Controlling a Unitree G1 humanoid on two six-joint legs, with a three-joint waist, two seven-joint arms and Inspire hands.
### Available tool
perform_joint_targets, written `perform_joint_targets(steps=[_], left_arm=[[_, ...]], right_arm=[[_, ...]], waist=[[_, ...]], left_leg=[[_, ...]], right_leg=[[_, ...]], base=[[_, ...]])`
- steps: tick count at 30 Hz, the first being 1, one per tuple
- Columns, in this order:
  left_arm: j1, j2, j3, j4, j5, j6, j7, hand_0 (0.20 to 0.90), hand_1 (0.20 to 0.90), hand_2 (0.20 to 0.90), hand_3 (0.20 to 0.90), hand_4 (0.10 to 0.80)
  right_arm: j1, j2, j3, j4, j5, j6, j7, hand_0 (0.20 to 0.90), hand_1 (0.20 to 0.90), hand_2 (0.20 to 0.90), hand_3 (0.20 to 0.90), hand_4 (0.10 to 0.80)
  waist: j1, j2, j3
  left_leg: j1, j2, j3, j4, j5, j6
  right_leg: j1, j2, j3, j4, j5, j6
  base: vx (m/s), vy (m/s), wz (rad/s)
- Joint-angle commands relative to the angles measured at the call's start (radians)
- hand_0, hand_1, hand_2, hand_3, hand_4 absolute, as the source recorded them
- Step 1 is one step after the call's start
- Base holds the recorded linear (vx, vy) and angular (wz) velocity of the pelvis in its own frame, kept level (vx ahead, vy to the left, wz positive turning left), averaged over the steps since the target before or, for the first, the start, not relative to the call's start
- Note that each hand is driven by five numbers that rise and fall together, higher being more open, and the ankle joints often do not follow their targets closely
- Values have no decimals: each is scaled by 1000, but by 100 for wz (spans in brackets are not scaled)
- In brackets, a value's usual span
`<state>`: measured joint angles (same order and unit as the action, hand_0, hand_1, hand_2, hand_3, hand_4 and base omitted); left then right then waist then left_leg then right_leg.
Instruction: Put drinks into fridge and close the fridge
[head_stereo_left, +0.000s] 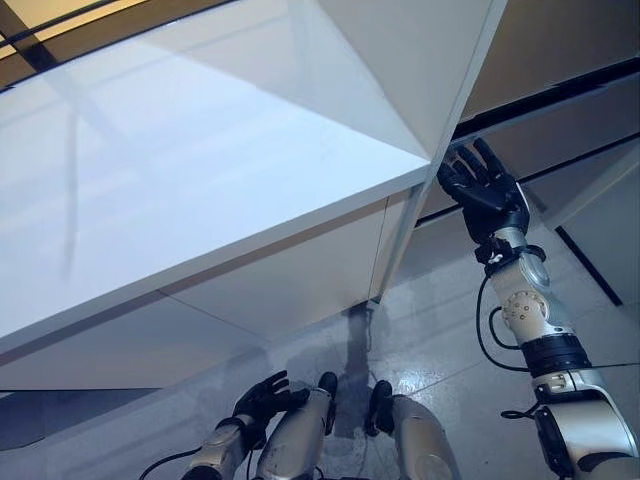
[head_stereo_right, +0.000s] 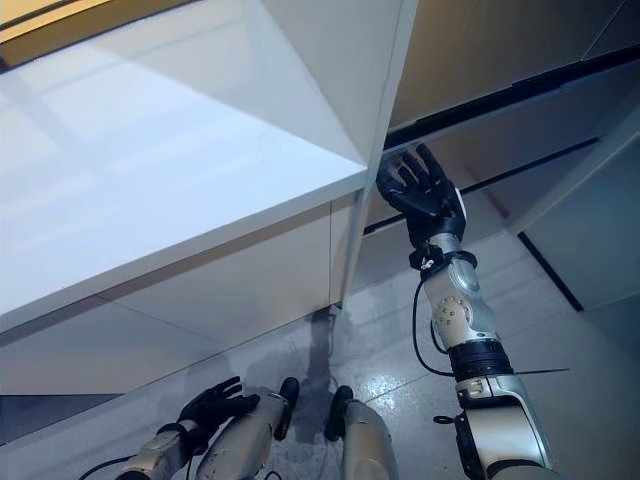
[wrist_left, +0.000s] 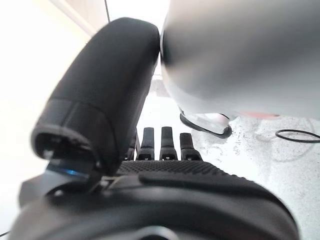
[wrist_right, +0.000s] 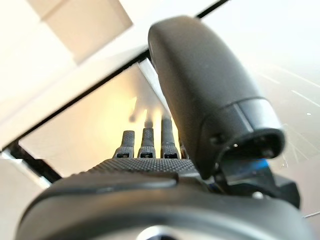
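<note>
The white cabinet side (head_stereo_left: 420, 70) stands as a tall panel rising above the corner of a white desk (head_stereo_left: 150, 170), its thin edge running down toward the floor. No drinks show in any view. The right robot hand (head_stereo_left: 485, 185) is raised beside that edge, fingers straight and spread, fingertips close to the panel's edge just where it meets the desk corner; whether they touch it cannot be told. The left robot hand (head_stereo_left: 265, 397) hangs low near the grey tiled floor (head_stereo_left: 440, 340), fingers relaxed and holding nothing. White cabinet fronts (head_stereo_left: 290, 280) sit beneath the desk.
</note>
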<state>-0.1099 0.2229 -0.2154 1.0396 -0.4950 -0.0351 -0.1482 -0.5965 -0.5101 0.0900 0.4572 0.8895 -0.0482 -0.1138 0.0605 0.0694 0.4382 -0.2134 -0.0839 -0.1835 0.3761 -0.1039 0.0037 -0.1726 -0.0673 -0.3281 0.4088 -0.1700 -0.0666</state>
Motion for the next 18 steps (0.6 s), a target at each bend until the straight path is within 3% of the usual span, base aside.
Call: perform_joint_targets(steps=[1, 6, 12, 15, 18], left_arm=[[107, 101, -43, 5, 59, -23, -31, 900, 900, 900, 900, 800], [114, 59, -42, 25, 39, -37, -11, 900, 900, 900, 900, 800], [160, 3, -5, 8, 32, -61, 36, 900, 900, 900, 900, 800], [145, 7, 14, -5, 52, -35, 32, 900, 900, 900, 900, 800], [115, 16, 15, 14, 50, -19, 29, 900, 900, 900, 900, 800]], right_arm=[[-181, 34, 15, -103, -127, -97, -30, 900, 900, 900, 900, 800], [74, 129, 33, -198, -220, -132, -94, 900, 900, 900, 900, 800], [502, 203, 89, -156, -395, -120, 104, 900, 900, 900, 900, 800], [573, 215, 126, -66, -431, -38, 175, 900, 900, 900, 900, 800], [584, 229, 143, 59, -426, -35, 205, 900, 900, 900, 900, 800]], waist=[[81, -60, -102], [15, -88, -178], [-62, -106, -285], [-81, -114, -312], [-87, -116, -328]], left_leg=[[112, -43, 58, -111, -47, 112], [206, -5, 109, -281, -2, 91], [292, 24, 221, -421, 26, 77], [323, 29, 258, -463, 34, 67], [325, 36, 272, -463, 31, 56]], right_leg=[[88, 15, 153, -84, -17, 12], [168, 63, 211, -270, 52, 25], [239, 100, 269, -440, 117, 40], [271, 110, 270, -496, 140, 46], [279, 113, 256, -496, 136, 46]], base=[[68, -59, -1], [81, -41, -7], [53, -30, -20], [-2, -76, -38], [-15, -66, -24]])
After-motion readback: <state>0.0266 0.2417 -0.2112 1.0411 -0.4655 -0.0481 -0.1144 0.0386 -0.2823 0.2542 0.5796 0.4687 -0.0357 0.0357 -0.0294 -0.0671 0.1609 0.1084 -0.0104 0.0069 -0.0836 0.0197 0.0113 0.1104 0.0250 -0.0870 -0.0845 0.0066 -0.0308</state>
